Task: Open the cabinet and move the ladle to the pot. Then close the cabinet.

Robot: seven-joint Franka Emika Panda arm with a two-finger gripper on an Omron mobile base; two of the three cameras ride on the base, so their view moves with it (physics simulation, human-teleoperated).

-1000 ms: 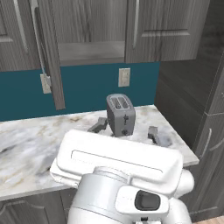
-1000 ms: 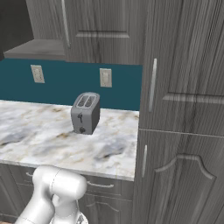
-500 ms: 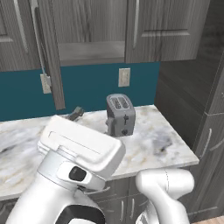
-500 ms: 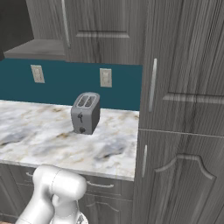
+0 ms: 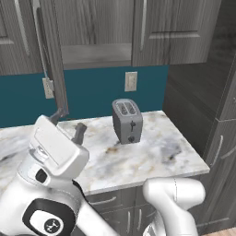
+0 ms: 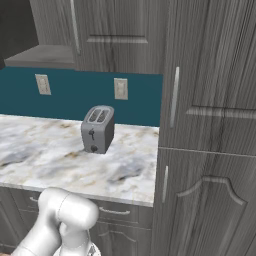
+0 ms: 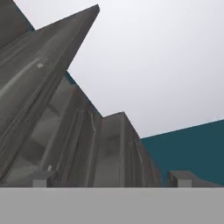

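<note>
The cabinet (image 5: pixel 97 54) hangs over the counter with its left door (image 5: pixel 51 60) swung out and a bare grey shelf showing inside; its right door (image 5: pixel 175 32) is closed. My gripper (image 5: pixel 68 123) is at the left, over the counter and just below the open door's lower edge. Its two dark fingers point up and stand open with nothing between them. In the hand view the gripper (image 7: pixel 111 179) looks up along the cabinet fronts (image 7: pixel 105 148) to the ceiling. The ladle and the pot are out of view.
A grey toaster (image 5: pixel 127 120) stands on the marble counter (image 5: pixel 152 156) near the teal wall; it also appears as the toaster (image 6: pixel 97 129) in the right base view. A tall dark cabinet column (image 6: pixel 210 125) bounds the counter on the right. Drawer fronts (image 6: pixel 117 212) run below.
The arm has swung from the middle of the counter, by the toaster, to the left. The hand now tilts upward toward the open door. The jaws stay open.
</note>
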